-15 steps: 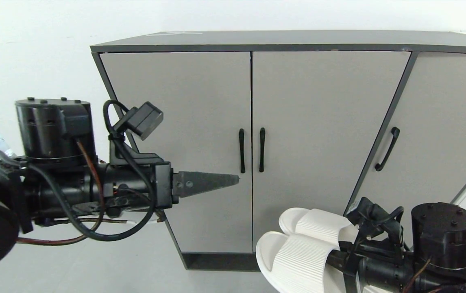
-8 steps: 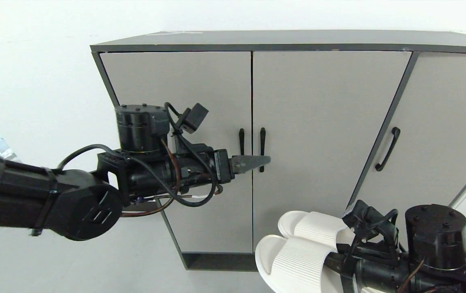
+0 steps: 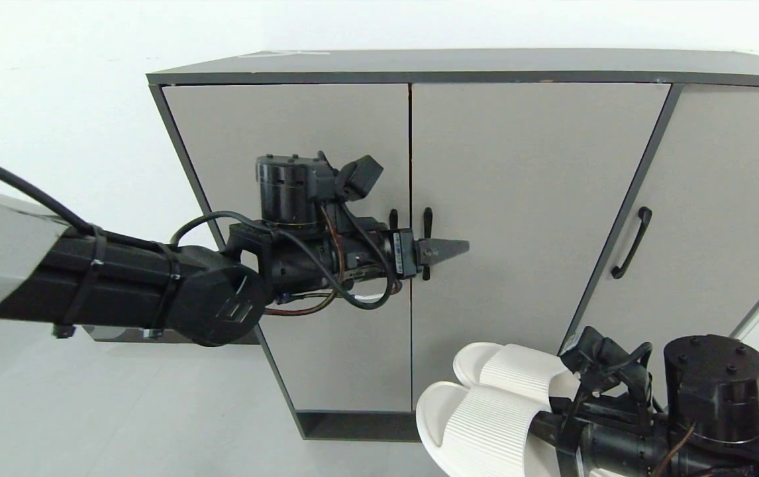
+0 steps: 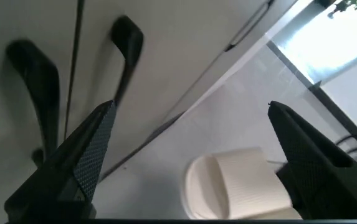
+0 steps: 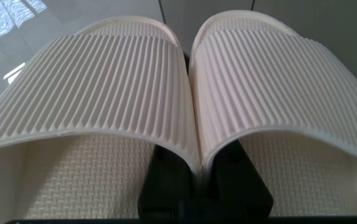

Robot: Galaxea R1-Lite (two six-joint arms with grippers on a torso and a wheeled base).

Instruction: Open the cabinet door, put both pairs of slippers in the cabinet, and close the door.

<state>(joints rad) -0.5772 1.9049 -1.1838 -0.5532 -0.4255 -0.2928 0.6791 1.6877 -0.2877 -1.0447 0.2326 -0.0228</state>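
head: cabinet (image 3: pixel 518 199) doors shut; left gripper (image 3: pixel 446 250) in front of the middle handles (image 3: pixel 427 218), hiding their lower parts; white slippers (image 3: pixel 485 411) low at right, cut off by the frame edge | left wrist: fingers (image 4: pixel 85 162) spread wide, handles blurred | right wrist: right gripper (image 5: pixel 202 186) pinching the slippers' adjoining straps, fingertips hidden

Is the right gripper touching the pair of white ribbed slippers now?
Touching. The right wrist view shows the right gripper clamped on the adjoining inner edges of the white ribbed slippers.
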